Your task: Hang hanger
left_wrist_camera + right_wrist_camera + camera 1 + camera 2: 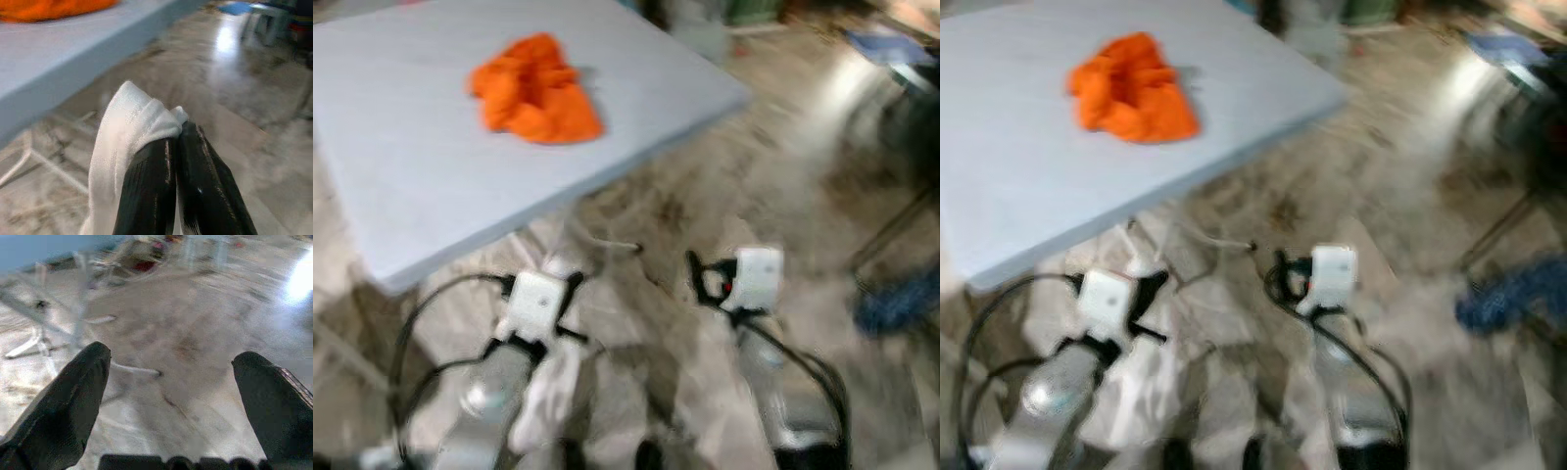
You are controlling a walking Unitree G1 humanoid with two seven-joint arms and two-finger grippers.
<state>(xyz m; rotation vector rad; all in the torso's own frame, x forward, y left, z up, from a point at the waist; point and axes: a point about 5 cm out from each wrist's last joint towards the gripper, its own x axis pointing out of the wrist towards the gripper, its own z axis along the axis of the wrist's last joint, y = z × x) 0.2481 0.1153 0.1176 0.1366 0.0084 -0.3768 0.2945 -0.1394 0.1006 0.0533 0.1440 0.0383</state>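
White cloth [128, 137] is pinched between the closed jaws of the left gripper [178, 142], held low beside the edge of the pale grey bench [431, 166] and above the marbled floor [705, 196], probably so it can be carried clear of the ground while the robot moves. No hanger can be made out in the blurred frames, so its position relative to either pair of jaws cannot be told. An orange garment [536, 90] lies crumpled on the bench, well apart from both arms, while the right gripper [171, 382] is held with jaws wide apart over bare floor, empty.
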